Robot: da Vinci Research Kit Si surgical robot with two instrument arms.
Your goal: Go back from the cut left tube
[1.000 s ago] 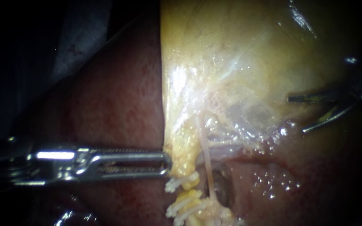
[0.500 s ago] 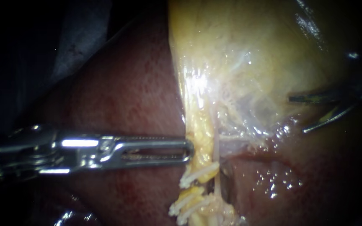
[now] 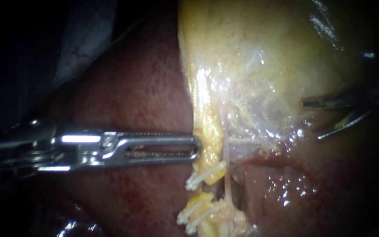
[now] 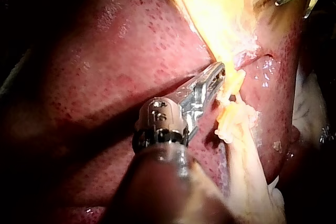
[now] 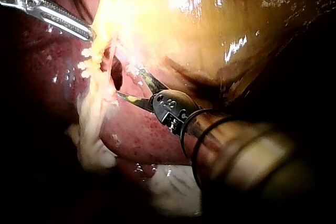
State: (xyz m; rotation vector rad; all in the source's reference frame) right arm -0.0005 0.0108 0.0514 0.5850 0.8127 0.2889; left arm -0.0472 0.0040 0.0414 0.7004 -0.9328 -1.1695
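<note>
Since half a second ago the left instrument (image 3: 197, 147) has crept slightly up the yellow, clip-bearing cut left tube (image 3: 216, 174). Its slotted steel end effector is pressed together, the tip touching the tube's upper stump just above the white clips (image 3: 203, 179) that flank the cut. The right instrument (image 3: 310, 120) has not shifted. Its thin curved end effector is spread and empty, well apart from the cut, near the view's dark right edge. Between them lies open, wet dark-red liver (image 3: 281, 184), below the pale yellow gallbladder (image 3: 259, 52).
</note>
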